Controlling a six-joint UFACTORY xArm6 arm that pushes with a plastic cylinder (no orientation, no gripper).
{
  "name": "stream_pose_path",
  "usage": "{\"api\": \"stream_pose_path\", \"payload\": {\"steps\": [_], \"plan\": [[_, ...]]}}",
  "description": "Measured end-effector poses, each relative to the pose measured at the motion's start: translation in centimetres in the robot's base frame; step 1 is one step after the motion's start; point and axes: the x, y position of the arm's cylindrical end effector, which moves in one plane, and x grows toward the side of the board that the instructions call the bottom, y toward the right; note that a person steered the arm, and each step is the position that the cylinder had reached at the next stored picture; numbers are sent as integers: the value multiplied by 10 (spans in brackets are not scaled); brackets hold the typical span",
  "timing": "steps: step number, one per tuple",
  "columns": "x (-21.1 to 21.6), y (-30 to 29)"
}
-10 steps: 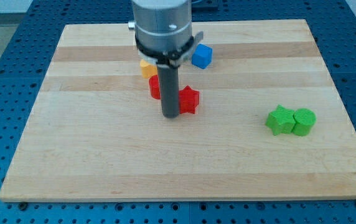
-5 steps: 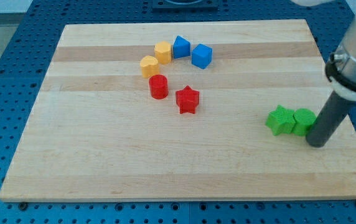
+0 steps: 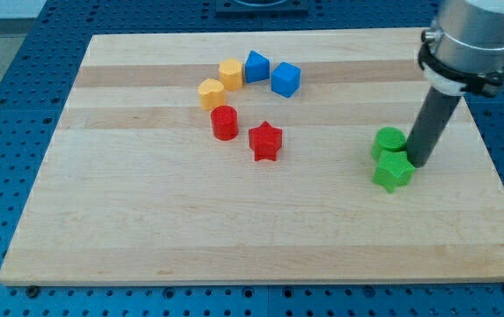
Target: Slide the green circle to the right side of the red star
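Note:
The green circle (image 3: 389, 142) sits on the wooden board (image 3: 146, 220) at the view's right, touching the green star (image 3: 393, 171) just below it. My tip (image 3: 418, 163) stands right beside both, on their right side, against the circle's lower right. The red star (image 3: 266, 141) lies near the board's middle, well to the left of the green circle.
A red cylinder (image 3: 225, 122) sits up-left of the red star. Above it curve a yellow heart (image 3: 211, 92), a yellow hexagon (image 3: 231, 73), a blue block (image 3: 256, 66) and a blue cube (image 3: 285, 79). The board's right edge is close to my tip.
My tip swung from the red star across to the right, then moved up and left. The green circle went from right of the green star to above it.

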Motion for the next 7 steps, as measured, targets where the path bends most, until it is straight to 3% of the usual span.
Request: {"api": "stream_pose_path", "payload": {"steps": [2, 3, 7], "plan": [[-16, 46], [-30, 36], [-12, -44]]}}
